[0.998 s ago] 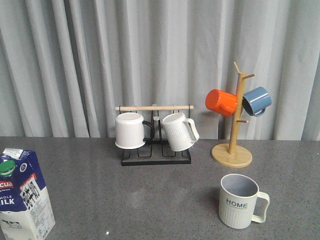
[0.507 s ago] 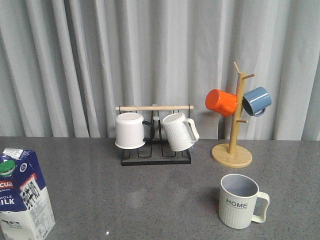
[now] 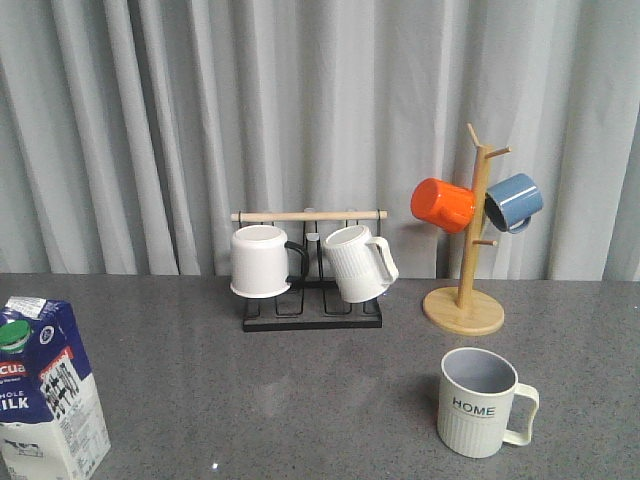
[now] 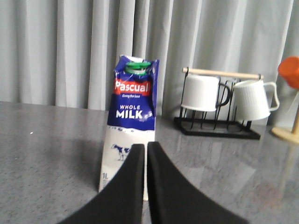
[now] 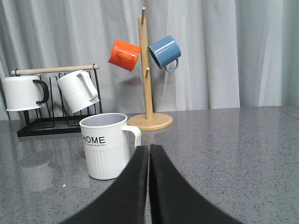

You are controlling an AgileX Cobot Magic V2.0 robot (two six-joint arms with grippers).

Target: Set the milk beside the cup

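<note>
The milk carton [image 3: 45, 395], blue and white with a green cap, stands upright at the table's front left; it also shows in the left wrist view [image 4: 132, 119]. The cream "HOME" cup [image 3: 480, 402] stands at the front right, handle to the right, and shows in the right wrist view [image 5: 105, 144]. My left gripper [image 4: 145, 148] is shut and empty, a short way in front of the carton. My right gripper [image 5: 149, 149] is shut and empty, just in front of the cup's handle side. Neither gripper shows in the front view.
A black rack [image 3: 312, 312] with a wooden bar holds a plain white mug [image 3: 260, 260] and a ribbed white mug [image 3: 356, 262] at the back middle. A wooden mug tree [image 3: 465, 300] at the back right carries an orange mug [image 3: 442, 204] and a blue mug [image 3: 514, 201]. Grey curtain behind.
</note>
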